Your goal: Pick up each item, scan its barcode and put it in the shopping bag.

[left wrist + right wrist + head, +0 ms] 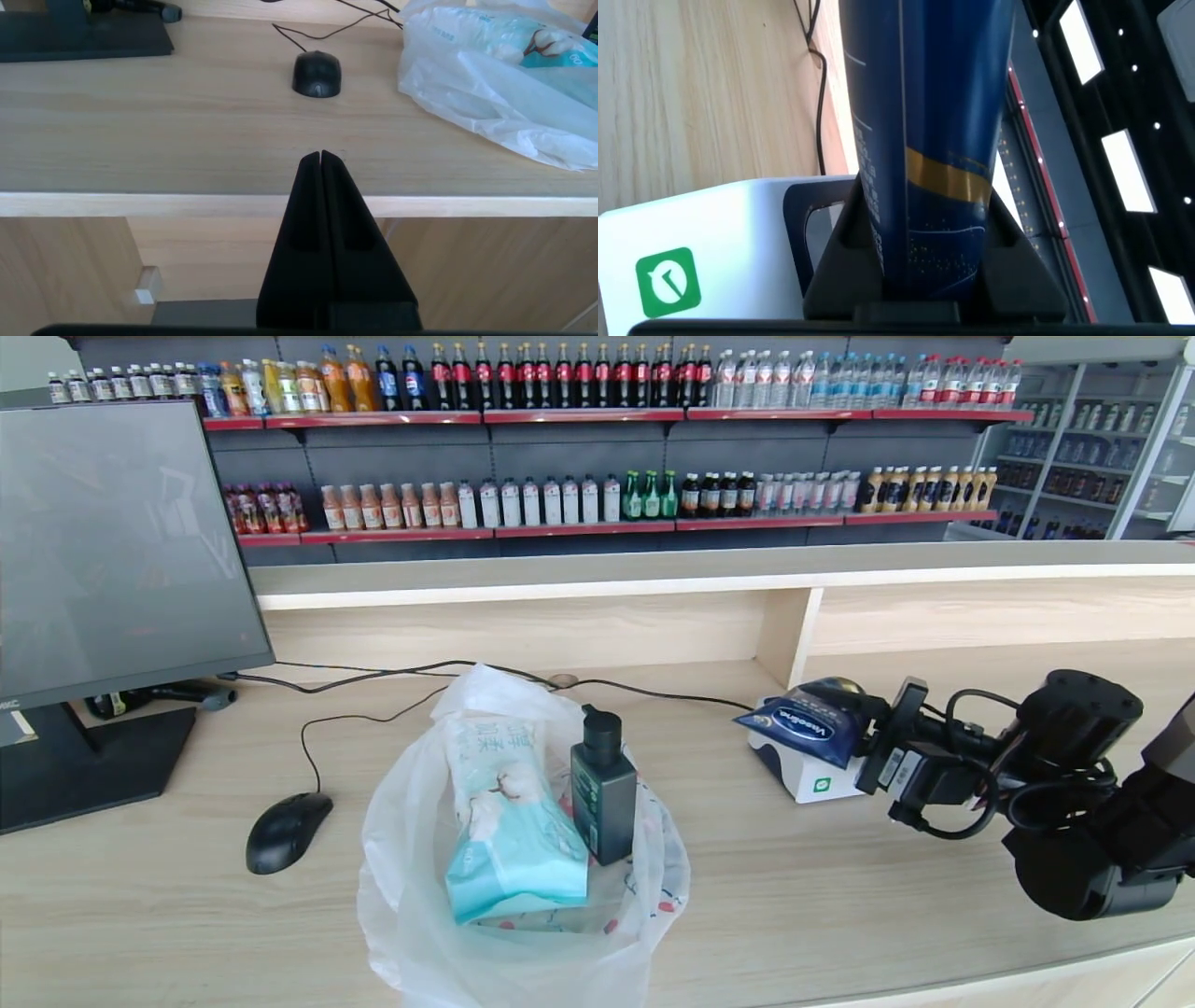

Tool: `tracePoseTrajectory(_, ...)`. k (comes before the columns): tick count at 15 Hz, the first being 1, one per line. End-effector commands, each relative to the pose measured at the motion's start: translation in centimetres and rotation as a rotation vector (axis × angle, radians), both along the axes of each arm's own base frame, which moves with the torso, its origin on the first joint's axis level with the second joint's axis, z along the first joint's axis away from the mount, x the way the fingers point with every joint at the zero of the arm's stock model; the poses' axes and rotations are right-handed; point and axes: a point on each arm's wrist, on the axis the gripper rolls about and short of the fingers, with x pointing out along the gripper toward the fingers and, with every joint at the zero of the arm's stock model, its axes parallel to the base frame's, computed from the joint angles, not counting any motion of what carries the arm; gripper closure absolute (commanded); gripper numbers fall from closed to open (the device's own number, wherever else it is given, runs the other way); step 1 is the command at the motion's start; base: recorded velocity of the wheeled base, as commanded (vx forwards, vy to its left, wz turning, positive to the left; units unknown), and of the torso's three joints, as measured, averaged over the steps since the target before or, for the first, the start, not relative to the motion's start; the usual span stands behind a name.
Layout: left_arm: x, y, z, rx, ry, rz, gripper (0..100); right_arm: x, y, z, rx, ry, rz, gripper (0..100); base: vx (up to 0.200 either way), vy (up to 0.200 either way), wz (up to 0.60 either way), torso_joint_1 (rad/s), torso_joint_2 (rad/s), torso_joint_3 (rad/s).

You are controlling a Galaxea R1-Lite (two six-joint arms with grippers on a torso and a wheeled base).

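Currently my right gripper (864, 733) is clamped on a blue tube (805, 721), holding it sideways right over a white scanner box (801, 782) on the surface (840, 887); I cannot tell whether the two touch. My left gripper (320, 161) hangs at the near edge of the surface, fingers pressed together on nothing. The shopping bag (411, 859) stands open in the middle, with a pale blue tissue pack (509, 831) and a dark pump bottle (603, 798) inside. A black mouse (288, 831) lies near the bag.
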Motion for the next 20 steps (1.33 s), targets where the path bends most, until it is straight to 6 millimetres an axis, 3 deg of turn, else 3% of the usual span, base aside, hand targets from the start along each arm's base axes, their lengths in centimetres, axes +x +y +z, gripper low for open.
tracePoseTrajectory(1, 0.0, 0.0, 0.0, -0.001, -0.001, 0.000, 100, -0.1, 0.0, 0.1, 0.000, -0.003, 0.001, 100, 0.000, 0.000, 0.00, 0.000, 0.00, 0.000)
tracePoseTrajectory(7, 0.0, 0.0, 0.0, -0.001, -0.001, 0.000, 100, -0.2, 0.2, 0.3, 0.004, -0.005, 0.005, 100, 0.000, 0.000, 0.00, 0.000, 0.00, 0.000)
tracePoseTrajectory(11, 0.0, 0.0, 0.0, -0.001, -0.001, 0.000, 100, -0.8, 0.9, 1.9, 0.040, -0.012, 0.032, 100, 0.000, 0.000, 0.00, 0.000, 0.00, 0.000)
tracePoseTrajectory(13, 0.0, 0.0, 0.0, -0.001, -0.001, 0.000, 100, -1.3, 1.8, 4.3, 0.103, -0.025, 0.045, 100, 0.000, 0.000, 0.00, 0.000, 0.00, 0.000)
tracePoseTrajectory(17, 0.0, 0.0, 0.0, -0.001, -0.001, -0.001, 100, -3.5, 3.5, 7.0, 0.204, -0.003, 0.078, 100, 0.000, 0.000, 0.00, 0.000, 0.00, 0.000)
tracePoseTrajectory(20, 0.0, 0.0, 0.0, -0.001, -0.001, 0.000, 100, -7.4, 6.4, 5.9, 0.254, 0.155, 0.157, 100, 0.000, 0.000, 0.00, 0.000, 0.00, 0.000)
